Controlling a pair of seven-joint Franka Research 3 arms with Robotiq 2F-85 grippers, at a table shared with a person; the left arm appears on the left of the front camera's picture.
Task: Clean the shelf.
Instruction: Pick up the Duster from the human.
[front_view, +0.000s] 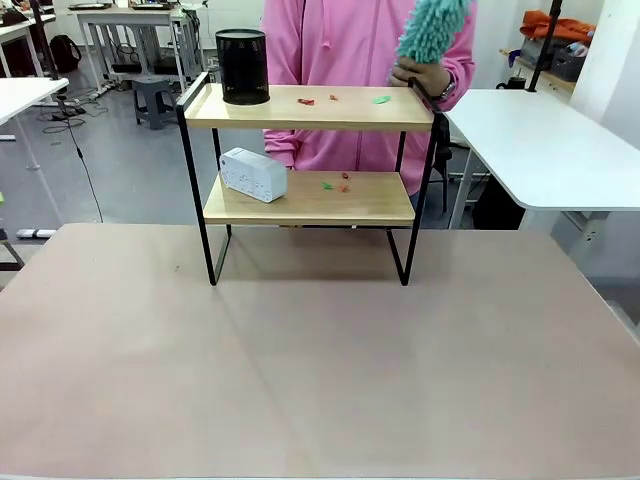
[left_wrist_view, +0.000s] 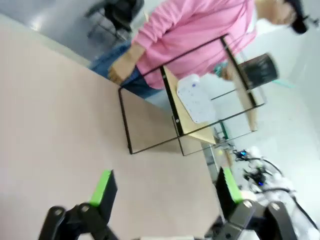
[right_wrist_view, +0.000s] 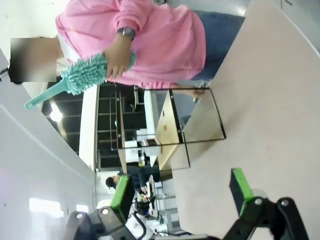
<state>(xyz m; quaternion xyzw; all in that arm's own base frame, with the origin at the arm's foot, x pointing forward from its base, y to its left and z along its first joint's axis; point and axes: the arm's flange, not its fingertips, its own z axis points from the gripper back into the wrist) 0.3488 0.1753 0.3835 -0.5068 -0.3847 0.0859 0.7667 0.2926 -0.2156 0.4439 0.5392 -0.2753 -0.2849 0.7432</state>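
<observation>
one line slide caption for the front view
Two-tier wooden shelf with black metal frame, red and green scraps on both boards; person in pink holds a fluffy teal duster.

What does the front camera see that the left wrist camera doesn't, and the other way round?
Front view's extras: little red and green scraps lying on both boards. Left wrist view's extras: the left gripper, with its jaws open. Both share the shelf, the black mesh cup on its top board, the white box on the lower board, and the person in pink behind it.
</observation>
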